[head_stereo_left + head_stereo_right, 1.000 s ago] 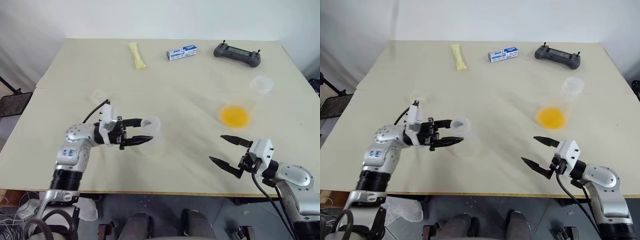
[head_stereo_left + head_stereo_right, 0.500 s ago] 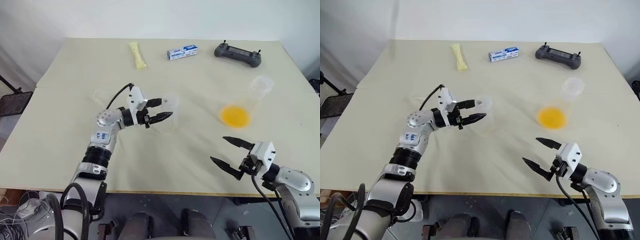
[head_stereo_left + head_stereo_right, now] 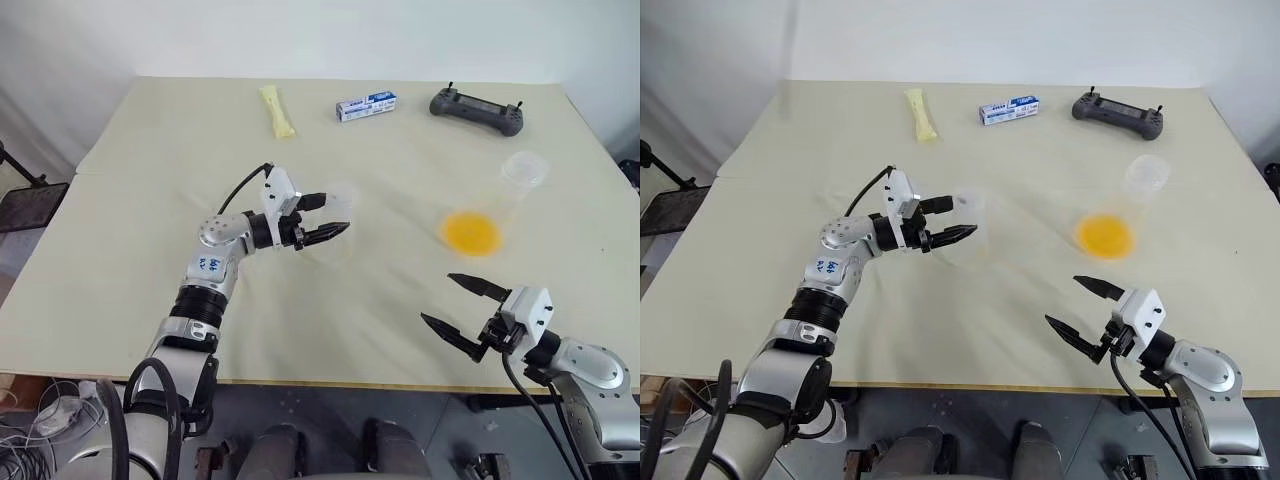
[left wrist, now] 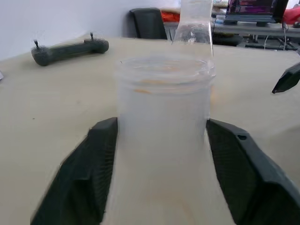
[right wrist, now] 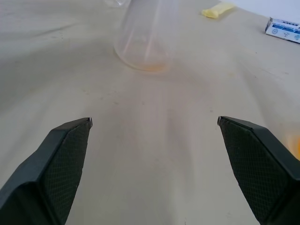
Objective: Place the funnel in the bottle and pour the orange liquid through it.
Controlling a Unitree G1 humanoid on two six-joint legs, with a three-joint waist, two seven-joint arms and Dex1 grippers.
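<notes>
Left pincer (image 3: 322, 217) brackets the bottle (image 3: 334, 228) mid-desk (image 3: 150, 250), fingers slightly apart from its neck. Right pincer (image 3: 463, 310) spread wide, empty, near the front edge.

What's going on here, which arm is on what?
The left gripper is at the neck of the bottle, which stands mid-table with no funnel in its mouth yet. The right gripper hangs open and empty near the front edge. The orange liquid sits in the clear cup to the right, untouched.
</notes>
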